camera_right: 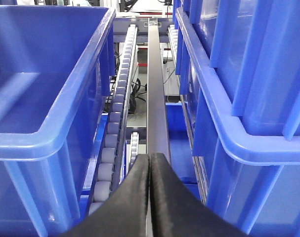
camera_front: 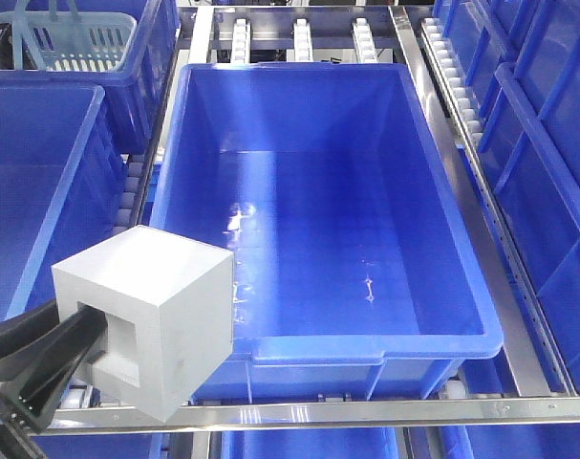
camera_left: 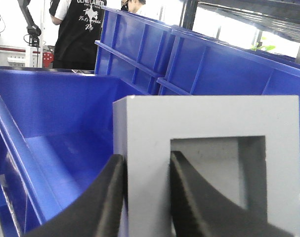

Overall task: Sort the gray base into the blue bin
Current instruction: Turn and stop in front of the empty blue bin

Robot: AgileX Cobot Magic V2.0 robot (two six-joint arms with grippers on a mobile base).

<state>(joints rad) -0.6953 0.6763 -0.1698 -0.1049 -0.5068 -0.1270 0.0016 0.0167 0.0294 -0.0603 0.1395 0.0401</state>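
1. The blue bin [camera_front: 299,105] is sitting in the middle of the roller rack [camera_front: 366,413] and filling most of the front view, its smooth floor catching a few glints of light.
2. More blue totes [camera_front: 547,143] are flanking it: a stack is standing along its right side and another tote is lying to its left.
3. The roller rack is running beneath all of them, with its white rollers and metal rails showing in the gaps between the bins.
4. A pale teal basket [camera_front: 75,43] is sitting in a tote at the far left, well apart from the action.
5. The gray base [camera_front: 141,320] is hanging in the air at the near-left corner of the blue bin and overlapping that corner in the front view. Whether it is over the inside or just outside the rim, I cannot tell. Its square opening is facing back toward your left arm.
6. Your left tool [camera_left: 145,170] is clamping one wall of the gray base. One black finger is pressing on the outer face and the other is reaching into the recess, so the jaws are standing only that wall's thickness apart.
7. Your right tool [camera_right: 150,165] is hovering over a rail between a bin on its left and the stacked totes on its right, fingertips pressing flat together and gripping nothing.
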